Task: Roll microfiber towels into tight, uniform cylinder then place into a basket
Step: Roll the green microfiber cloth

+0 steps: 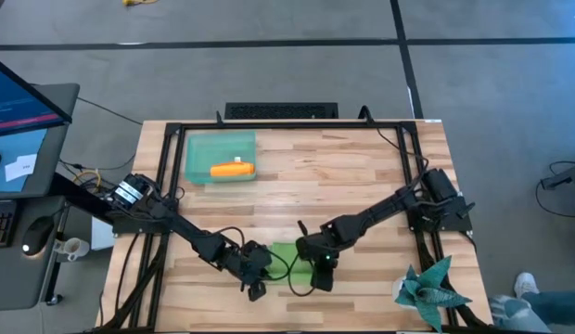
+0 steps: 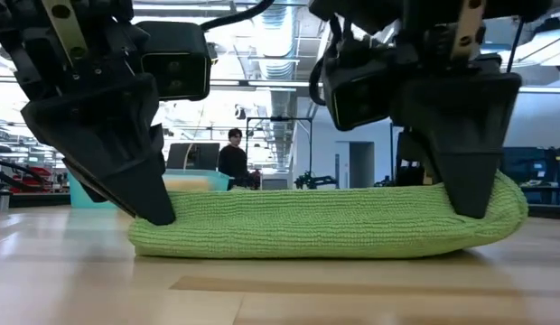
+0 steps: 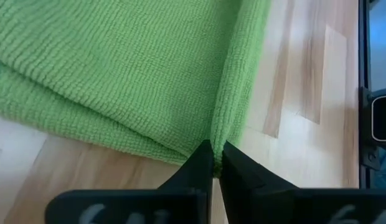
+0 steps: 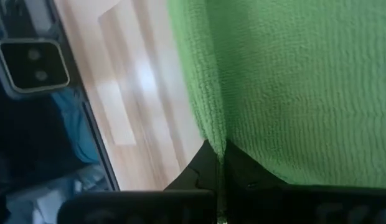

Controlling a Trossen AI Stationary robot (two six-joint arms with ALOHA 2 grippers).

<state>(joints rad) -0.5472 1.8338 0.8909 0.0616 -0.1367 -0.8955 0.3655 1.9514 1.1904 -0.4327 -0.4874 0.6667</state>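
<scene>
Both hands, left hand (image 3: 213, 163) and right hand (image 4: 221, 163), pinch the green towel (image 2: 325, 221) edge; uneven pulling could make a loose, crooked roll.

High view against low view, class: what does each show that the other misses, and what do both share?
Only the high view clearly shows the orange towel rolled in the basket, and a spiky teal star at the table's right corner. Only the low view shows a person in the room behind. Both show the green towel with the left pincer and right pincer at its two ends.
</scene>
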